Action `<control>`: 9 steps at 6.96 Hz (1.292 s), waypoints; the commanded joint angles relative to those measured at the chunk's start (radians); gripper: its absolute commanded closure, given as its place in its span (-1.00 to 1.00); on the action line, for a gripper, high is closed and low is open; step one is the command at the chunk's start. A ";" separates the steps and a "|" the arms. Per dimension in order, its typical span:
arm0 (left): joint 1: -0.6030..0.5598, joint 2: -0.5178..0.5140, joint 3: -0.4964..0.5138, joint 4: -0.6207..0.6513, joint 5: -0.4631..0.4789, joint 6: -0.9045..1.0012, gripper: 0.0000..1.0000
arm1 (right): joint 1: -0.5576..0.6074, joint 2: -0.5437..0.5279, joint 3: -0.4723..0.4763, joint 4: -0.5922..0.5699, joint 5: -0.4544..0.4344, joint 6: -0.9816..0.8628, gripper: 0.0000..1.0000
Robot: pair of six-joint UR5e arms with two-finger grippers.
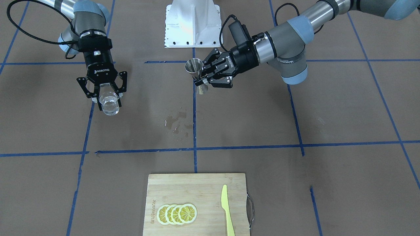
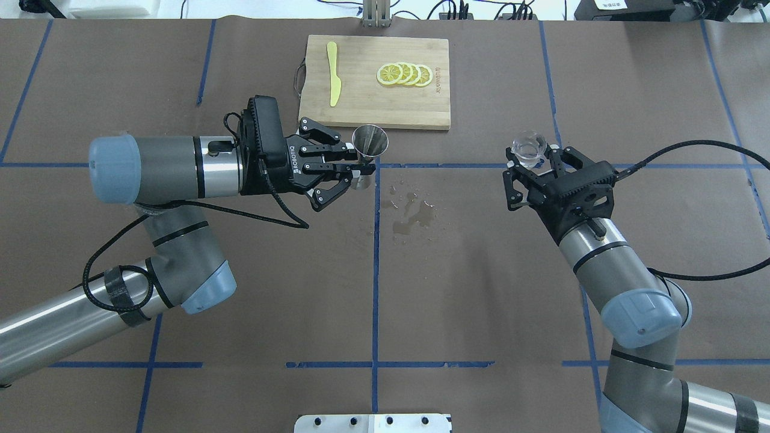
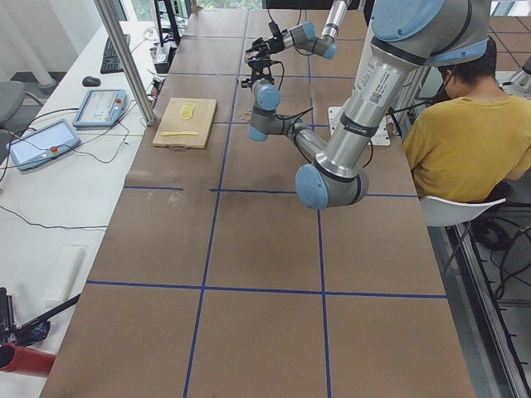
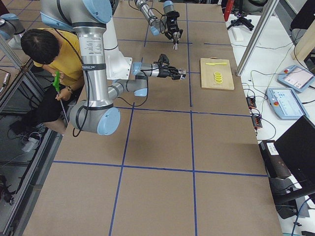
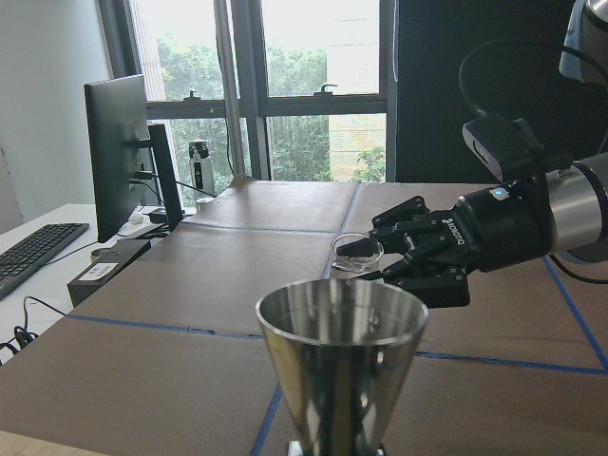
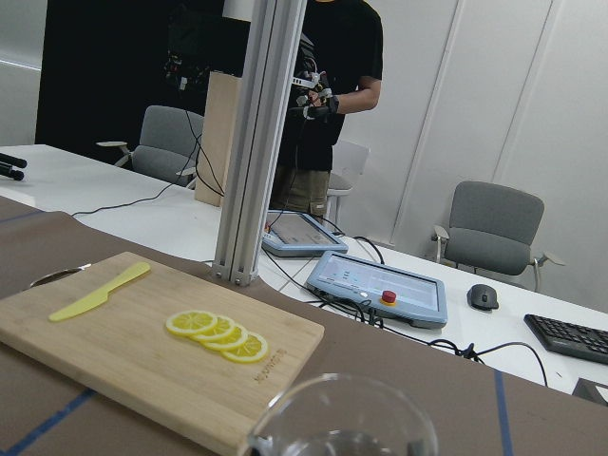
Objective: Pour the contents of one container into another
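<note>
Left gripper (image 2: 356, 169): closed on the jigger's narrow waist, fingers pointing sideways toward table centre.
Jigger (image 2: 370, 142): steel, hourglass shape, upright with an open cone on top; held off the table, just by the near edge of the cutting board in the overhead view. Fills the bottom of the left wrist view (image 5: 342, 361); inside can't be seen.
Right gripper (image 2: 532, 157): fingers clamped on either side of the glass cup, wrist pointing away from the robot.
Glass cup (image 2: 529, 148): clear, about upright, rim up, held above the table on the robot's right side. Seen from the front (image 1: 109, 103) it hangs between the fingertips. There is clear liquid in it.
Cup vs jigger: well apart, not touching; roughly level with each other across the table.
Wet patch (image 2: 411, 213): splashes on the brown paper, between the two grippers, nearer the jigger side, by the centre tape line.
Cutting board (image 2: 373, 105): wooden, far side of the table from the robot, metal handle on one end.
Lemon slices (image 2: 404, 74): four, overlapping in a row on the board.
Knife (image 2: 332, 73): yellow-green plastic, flat on the board, apart from the slices.
Table (image 2: 240, 288): brown paper, blue tape grid.
</note>
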State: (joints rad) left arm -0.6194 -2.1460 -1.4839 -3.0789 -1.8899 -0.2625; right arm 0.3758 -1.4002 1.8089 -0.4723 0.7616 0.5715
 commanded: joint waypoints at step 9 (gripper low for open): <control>0.003 0.011 0.007 0.003 0.002 0.000 1.00 | 0.005 0.338 0.277 -0.894 0.061 -0.005 1.00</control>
State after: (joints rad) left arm -0.6167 -2.1353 -1.4773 -3.0767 -1.8883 -0.2616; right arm 0.3832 -1.0854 2.0853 -1.3034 0.8160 0.5759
